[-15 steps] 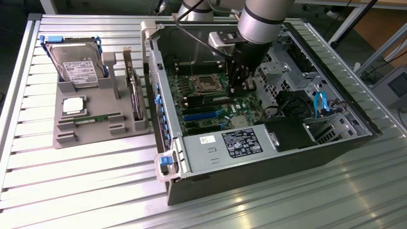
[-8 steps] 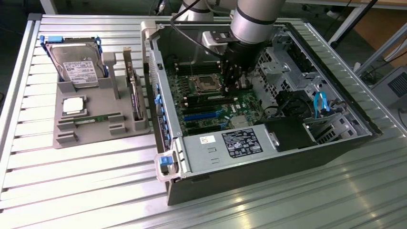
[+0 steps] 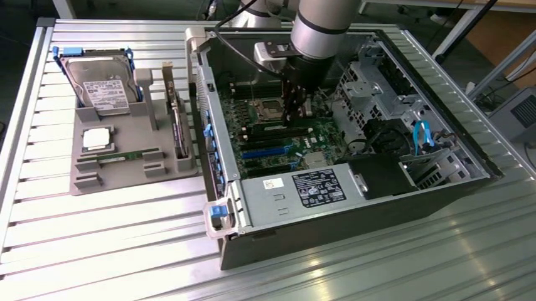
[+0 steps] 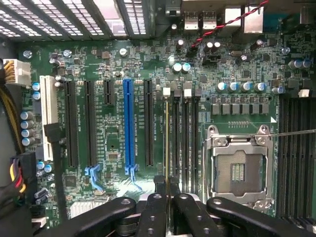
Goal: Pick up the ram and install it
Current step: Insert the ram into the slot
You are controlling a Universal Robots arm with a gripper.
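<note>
My gripper [image 3: 293,115] reaches down into the open computer case [image 3: 251,213], just over the motherboard [image 3: 277,135]. In the wrist view the black fingers [image 4: 153,212] meet at the gripper [image 4: 167,191], shut on the ram [image 4: 166,138]. The ram shows edge-on as a thin line. It stands upright along the first of the black memory slots [image 4: 187,138], beside the empty processor socket [image 4: 239,170]. Whether it sits in the slot or just above it I cannot tell.
A grey tray [image 3: 125,182] outside the case, at the exterior view's left, holds a hard drive [image 3: 100,84], a silver processor chip [image 3: 96,139], an upright expansion card [image 3: 177,125] and another green stick [image 3: 130,155]. Inside the case are the power supply [image 3: 314,188] and drive cages [image 3: 377,94].
</note>
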